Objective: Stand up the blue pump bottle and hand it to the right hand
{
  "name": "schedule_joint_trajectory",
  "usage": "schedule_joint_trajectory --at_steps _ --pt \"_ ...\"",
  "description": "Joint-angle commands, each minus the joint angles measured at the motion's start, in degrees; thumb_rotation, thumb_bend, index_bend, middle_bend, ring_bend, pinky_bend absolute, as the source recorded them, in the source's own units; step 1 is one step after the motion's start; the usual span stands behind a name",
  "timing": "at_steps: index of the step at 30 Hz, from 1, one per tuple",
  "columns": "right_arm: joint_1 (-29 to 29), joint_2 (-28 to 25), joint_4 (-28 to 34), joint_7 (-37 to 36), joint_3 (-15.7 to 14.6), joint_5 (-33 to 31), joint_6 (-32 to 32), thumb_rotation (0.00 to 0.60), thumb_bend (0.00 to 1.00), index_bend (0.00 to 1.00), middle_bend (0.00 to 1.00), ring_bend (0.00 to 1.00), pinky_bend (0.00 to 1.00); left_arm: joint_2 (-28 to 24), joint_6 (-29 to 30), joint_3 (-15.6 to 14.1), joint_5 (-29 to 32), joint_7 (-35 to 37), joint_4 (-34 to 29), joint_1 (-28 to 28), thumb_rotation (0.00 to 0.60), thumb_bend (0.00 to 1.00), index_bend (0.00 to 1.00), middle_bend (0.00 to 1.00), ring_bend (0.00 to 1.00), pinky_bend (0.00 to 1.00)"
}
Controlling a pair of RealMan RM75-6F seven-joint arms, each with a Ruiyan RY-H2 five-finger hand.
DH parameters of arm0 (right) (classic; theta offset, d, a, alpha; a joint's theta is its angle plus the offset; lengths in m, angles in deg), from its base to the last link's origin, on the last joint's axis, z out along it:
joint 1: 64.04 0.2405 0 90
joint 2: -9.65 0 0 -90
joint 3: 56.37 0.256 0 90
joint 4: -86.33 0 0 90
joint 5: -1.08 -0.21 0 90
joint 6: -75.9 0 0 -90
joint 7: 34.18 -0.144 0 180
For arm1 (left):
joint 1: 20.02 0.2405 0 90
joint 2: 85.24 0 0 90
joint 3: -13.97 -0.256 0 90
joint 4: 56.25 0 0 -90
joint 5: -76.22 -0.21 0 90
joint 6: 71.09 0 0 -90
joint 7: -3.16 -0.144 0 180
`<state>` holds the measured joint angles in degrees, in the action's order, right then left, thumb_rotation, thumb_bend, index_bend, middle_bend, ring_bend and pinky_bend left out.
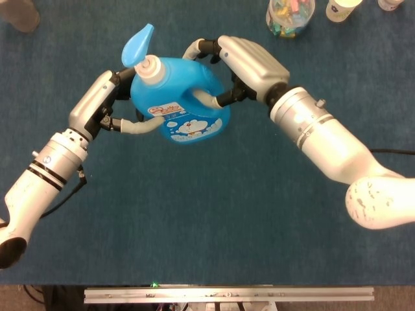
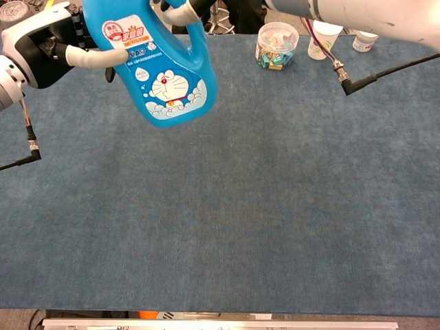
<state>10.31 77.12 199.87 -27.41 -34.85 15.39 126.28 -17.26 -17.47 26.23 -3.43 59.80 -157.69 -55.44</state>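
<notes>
Above the table, left hand (image 1: 107, 100) grips the bottle and right hand (image 1: 243, 61) is still closing around its handle.

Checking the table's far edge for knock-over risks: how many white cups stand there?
2, maybe more out of frame: a tall white paper cup with a flower print right of the clear jar of coloured clips, and a smaller white cup further right.
</notes>
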Motion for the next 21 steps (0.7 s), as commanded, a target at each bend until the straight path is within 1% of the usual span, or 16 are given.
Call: schedule_joint_trajectory --at_steps 1,4,7,15,21 --pt "0.2 0.3 -0.1 0.3 0.1 -0.3 0.4 0.6 0.34 0.4 0.36 0.26 0.27 0.1 -0.1 0.0 0.1 -0.1 0.0 -0.1 0.6 0.22 0.45 0.47 0.36 0.63" --pt "0.4 0.9 -0.1 0.6 0.2 -0.5 1.2 0.6 0.41 0.43 0.37 0.27 0.29 0.2 -0.2 0.1 0.3 -0.1 0.0 -0.2 0.6 0.22 0.45 0.47 0.36 0.63" --pt "0.5 1.7 -0.4 0.9 0.4 -0.7 2.1 0.6 0.45 0.45 0.39 0.29 0.31 0.3 -0.3 0.2 0.4 0.0 -0.1 -0.3 0.6 0.22 0.45 0.47 0.36 0.63" --pt "0.7 3.9 -1.0 1.9 0.6 -0.9 4.3 0.6 0.5 0.51 0.44 0.36 0.4 0.3 -0.6 0.3 1.0 0.4 0.2 -0.3 0.6 0.22 0.45 0.47 0.36 0.63" --pt "0.6 5.4 -1.6 2.5 1.0 -1.2 6.1 0.6 0.51 0.55 0.47 0.4 0.45 0.5 -0.9 0.2 1.2 1.1 0.6 -0.2 0.6 0.22 0.44 0.46 0.35 0.63"
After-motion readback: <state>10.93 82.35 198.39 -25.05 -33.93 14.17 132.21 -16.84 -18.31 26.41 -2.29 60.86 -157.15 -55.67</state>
